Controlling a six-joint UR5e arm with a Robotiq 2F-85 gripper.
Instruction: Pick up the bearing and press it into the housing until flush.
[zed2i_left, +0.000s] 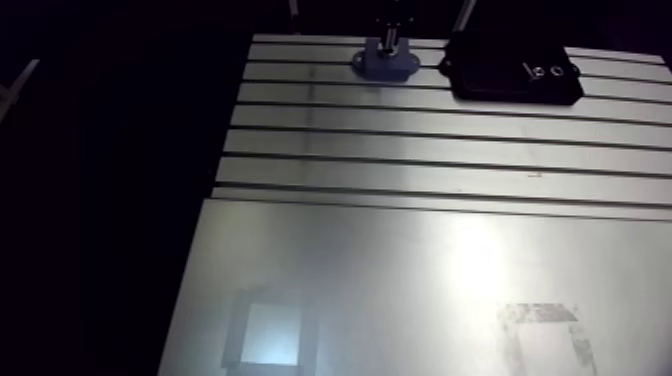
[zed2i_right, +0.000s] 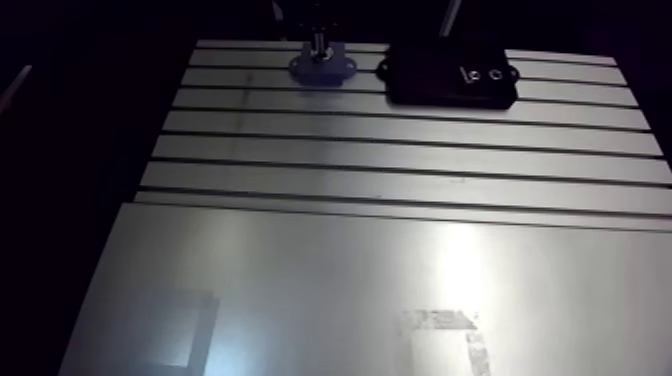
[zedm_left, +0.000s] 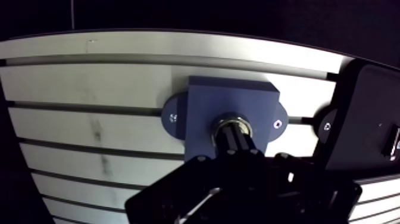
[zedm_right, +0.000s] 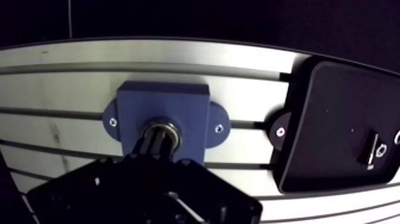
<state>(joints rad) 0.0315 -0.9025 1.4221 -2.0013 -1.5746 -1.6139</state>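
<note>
Bearing (zedm_left: 233, 123): a bright metal ring is seen in the round bore of the housing (zedm_left: 232, 95), directly under the tip of the gripper (zedm_left: 235, 140). The dark gripper is met end-on by the ring, and contact between the two appears to be made. Whether the gripper is open, closed or clamped on the ring cannot be told, since its tip is dark and foreshortened. Whether the ring sits flush cannot be told either.

The housing is a matte blue block, roughly square, with a rounded ear on each of two opposite sides. A small screw is set in each ear. It is carried on the table (zedm_left: 89, 89), a brushed aluminium surface cut by long parallel slots.

Just beside the housing, a flat black fixture (zedm_left: 369, 113) with rounded corners and a dull finish is laid on the same table. Small bright metal parts (zed2i_left: 540, 70) are seen on its top.
</note>
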